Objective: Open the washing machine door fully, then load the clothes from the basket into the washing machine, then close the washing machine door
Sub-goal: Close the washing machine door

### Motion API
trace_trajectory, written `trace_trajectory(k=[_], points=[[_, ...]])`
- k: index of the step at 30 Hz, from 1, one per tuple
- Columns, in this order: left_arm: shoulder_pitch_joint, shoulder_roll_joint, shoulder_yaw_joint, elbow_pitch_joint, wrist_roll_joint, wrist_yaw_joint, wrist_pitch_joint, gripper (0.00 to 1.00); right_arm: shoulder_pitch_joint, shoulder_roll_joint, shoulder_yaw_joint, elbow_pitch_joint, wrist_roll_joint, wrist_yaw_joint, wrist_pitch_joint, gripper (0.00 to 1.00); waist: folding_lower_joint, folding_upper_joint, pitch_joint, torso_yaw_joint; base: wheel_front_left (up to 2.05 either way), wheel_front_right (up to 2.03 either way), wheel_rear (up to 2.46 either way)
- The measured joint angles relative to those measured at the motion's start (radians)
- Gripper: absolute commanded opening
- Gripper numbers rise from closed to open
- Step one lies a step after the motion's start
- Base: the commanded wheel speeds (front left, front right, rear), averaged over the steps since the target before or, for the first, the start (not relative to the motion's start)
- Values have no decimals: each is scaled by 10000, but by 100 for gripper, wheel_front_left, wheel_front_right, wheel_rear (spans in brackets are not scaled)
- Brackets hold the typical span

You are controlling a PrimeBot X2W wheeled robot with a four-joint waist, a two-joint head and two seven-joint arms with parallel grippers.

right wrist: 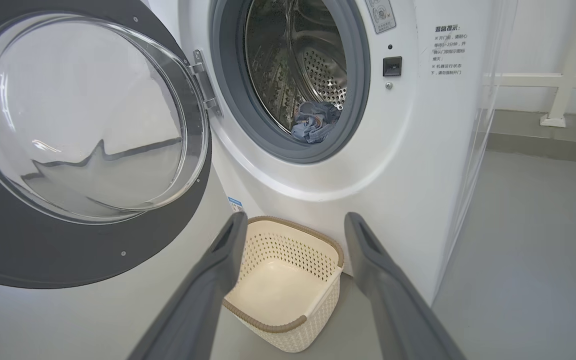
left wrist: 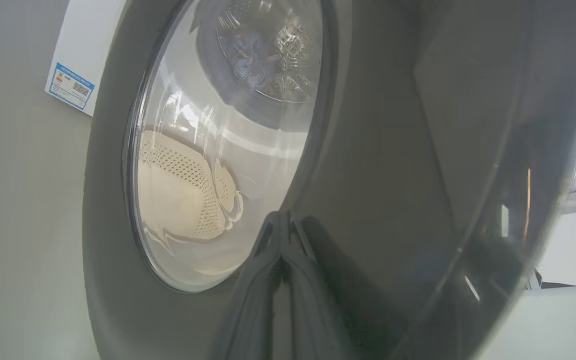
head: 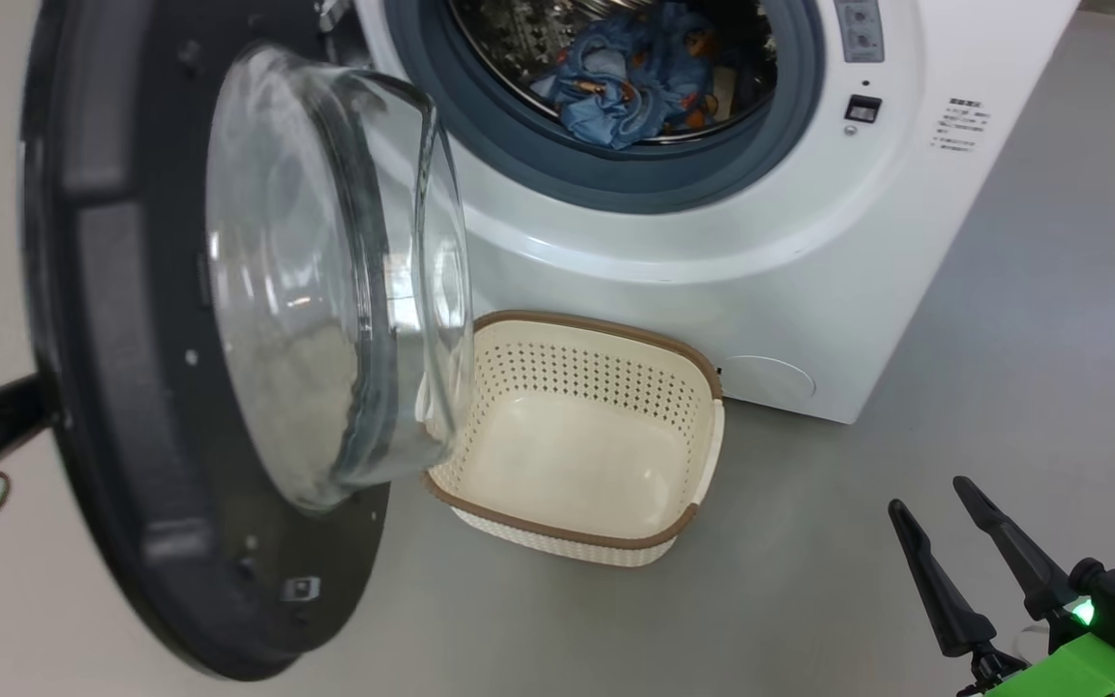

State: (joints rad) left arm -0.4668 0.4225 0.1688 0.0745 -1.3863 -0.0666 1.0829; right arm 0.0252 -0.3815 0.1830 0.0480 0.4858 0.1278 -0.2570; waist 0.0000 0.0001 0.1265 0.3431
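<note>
Grey floor (head: 1051,368) under washing machine (right wrist: 408,165): Chinese-character notice (right wrist: 449,50), blue sticker (left wrist: 70,86).

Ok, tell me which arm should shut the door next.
Left. The left gripper, shut, sits close against the door on its outer face, probably set to push it closed. The clothes are in the washer and the basket is empty. The right gripper, open, hangs low, far from the door.

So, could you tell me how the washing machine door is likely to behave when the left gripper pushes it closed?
The washing machine door should probably swing rigidly about its hinge rather than flex. Its thick glass bowl suggests it is fairly heavy, so it may start slowly. Its glossy outer face might let the shut left gripper slide.
</note>
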Motion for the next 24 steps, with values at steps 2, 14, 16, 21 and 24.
trace_trajectory(k=[2,14,16,21,24], points=[[-2,-125,-157,-205,-100,-2,92,0,-1,0,-21,0,0,0,0,100,0,0,12,-109,0,0,0],[-505,-1007,-1417,-966,42,-102,159,0,-101,61,-140,-36,0,0,0,100,0,0,189,-993,0,0,0],[-686,-1141,-1622,-955,146,-132,86,0,-112,82,-192,-35,0,0,0,100,0,0,244,-1143,0,0,0],[-1220,-1513,-2054,-671,535,-176,-155,0,-206,134,-293,-36,-2,0,0,100,1,0,401,-1510,0,0,0],[-1594,-1710,-2324,-334,779,-211,-351,0,-430,209,-301,-54,-2,2,0,100,1,0,494,-1739,0,0,0]])
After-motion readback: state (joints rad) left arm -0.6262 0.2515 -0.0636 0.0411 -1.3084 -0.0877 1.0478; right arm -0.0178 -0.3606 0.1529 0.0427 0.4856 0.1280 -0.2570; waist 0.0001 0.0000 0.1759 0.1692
